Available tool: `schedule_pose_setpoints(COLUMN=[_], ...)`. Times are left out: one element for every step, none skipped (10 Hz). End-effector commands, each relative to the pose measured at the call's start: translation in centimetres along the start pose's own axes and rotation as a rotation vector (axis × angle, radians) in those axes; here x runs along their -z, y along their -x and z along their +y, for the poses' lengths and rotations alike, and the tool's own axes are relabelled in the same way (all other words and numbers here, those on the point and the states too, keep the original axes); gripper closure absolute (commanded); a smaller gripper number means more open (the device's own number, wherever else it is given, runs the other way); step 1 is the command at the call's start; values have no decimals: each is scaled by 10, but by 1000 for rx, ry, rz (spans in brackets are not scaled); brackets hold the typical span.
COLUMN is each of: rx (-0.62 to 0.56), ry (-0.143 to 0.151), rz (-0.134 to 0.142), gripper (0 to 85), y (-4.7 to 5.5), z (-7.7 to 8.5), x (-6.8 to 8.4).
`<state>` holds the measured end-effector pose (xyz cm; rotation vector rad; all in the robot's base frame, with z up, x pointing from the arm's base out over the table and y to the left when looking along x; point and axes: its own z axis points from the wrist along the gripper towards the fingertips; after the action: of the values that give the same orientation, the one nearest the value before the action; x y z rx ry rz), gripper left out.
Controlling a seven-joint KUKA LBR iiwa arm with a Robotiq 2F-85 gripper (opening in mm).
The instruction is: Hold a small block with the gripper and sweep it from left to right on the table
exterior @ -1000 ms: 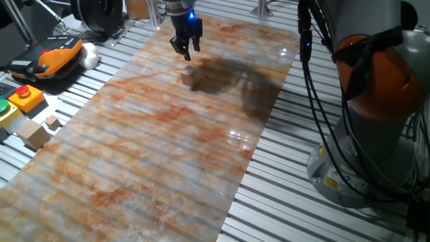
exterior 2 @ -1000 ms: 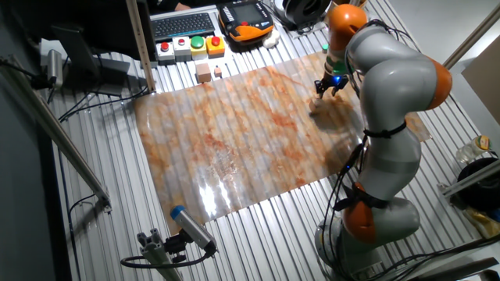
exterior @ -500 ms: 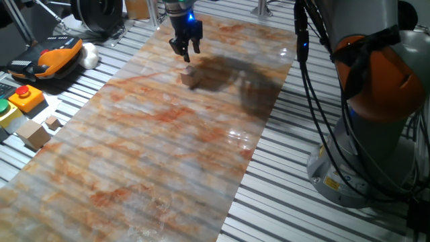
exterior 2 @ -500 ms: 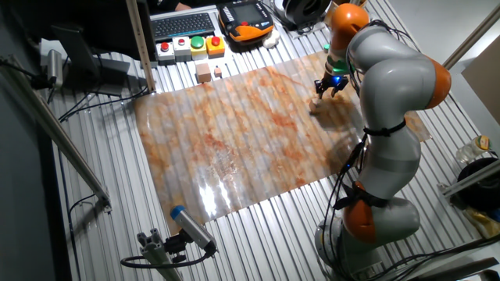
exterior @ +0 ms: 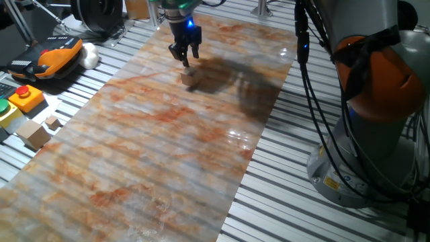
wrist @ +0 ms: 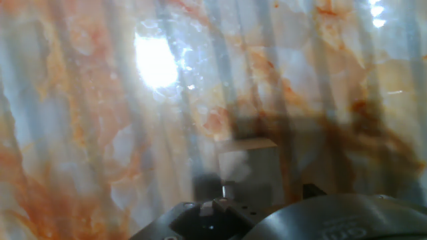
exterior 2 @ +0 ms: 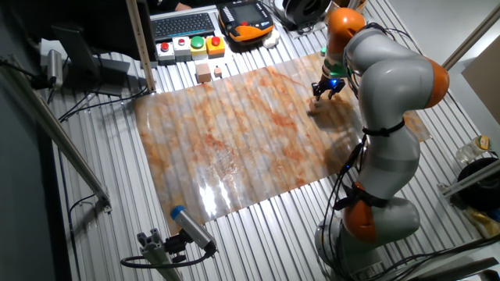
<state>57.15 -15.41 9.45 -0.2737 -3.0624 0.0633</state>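
Observation:
The small block (exterior: 190,78) is a light-tan cube resting on the marbled orange and grey table (exterior: 168,154), toward its far end. My black gripper (exterior: 185,62), its blue light glowing, hangs just above and slightly behind the block, fingers open and empty. From the other fixed view the gripper (exterior 2: 323,94) is near the sheet's right edge, with the small block (exterior 2: 314,108) just below it. The hand view looks down on the small block (wrist: 248,167), standing free on the table (wrist: 100,100) in the arm's shadow.
On the slats at left lie a larger wooden block (exterior: 32,133), a tiny cube (exterior: 52,122), a yellow button box (exterior: 25,97) and an orange teach pendant (exterior: 50,54). The arm's base and cables (exterior: 376,101) stand at right. A keyboard (exterior 2: 183,26) lies beyond the sheet.
The gripper has come down and slightly forward toward the small block, turning a little on its wrist. The block has not moved.

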Motion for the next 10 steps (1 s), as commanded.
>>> schedule_pose_setpoints(rx=[-4,-7,-7,-7,-7,-7,-10,-11,-14,-14], ry=[3,2,2,0,-1,-1,3,5,10,8], rz=[-5,-6,-6,-5,-5,-4,-2,0,1,4], gripper=[340,340,340,340,170,170,170,170,170,170], y=[-1,-2,-2,-2,-2,-2,-2,-2,-2,-2], z=[1,3,3,3,3,3,3,3,3,3], x=[-1,-3,-3,-3,-3,-3,-3,-3,-3,-3])
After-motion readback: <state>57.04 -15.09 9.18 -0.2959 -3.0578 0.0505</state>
